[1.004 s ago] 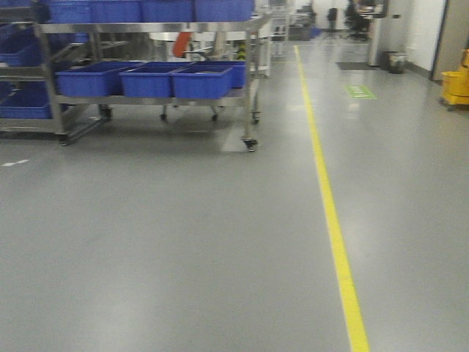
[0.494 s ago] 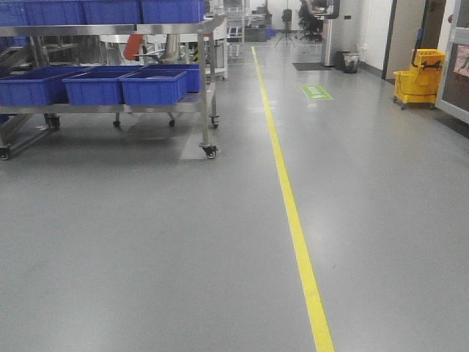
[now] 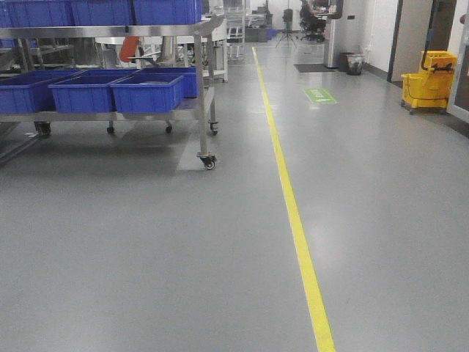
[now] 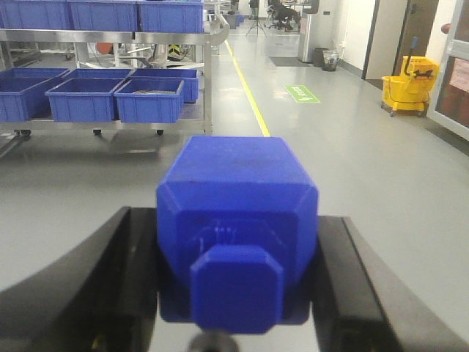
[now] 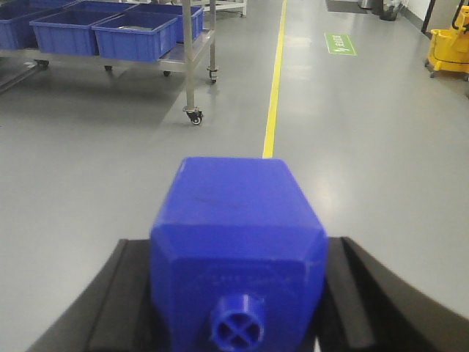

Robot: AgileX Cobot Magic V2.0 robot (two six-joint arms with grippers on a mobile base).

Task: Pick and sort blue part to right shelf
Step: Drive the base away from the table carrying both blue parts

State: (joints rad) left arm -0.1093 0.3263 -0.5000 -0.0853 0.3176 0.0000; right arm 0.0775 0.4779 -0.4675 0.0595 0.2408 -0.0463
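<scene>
**A:** Which step is in hand at this moment?

**B:** I judge it is the carrying step. The blue part is already in the left gripper, lying with its square stub toward the camera, above the floor. It is not yet in any bin.

**A:** And how do the jaws stand?

**B:** They are open only as wide as the part, and they press on its two sides. The right gripper holds a second blue block in the same way; this one has a round stub.

**A:** What does the next move call for?

**B:** The steel shelf with its blue bins stands far on the left, beyond the left side of the yellow line, well apart from both grippers. So I think the base must first drive near to it. Only then can an arm reach over a bin and let go.
</scene>
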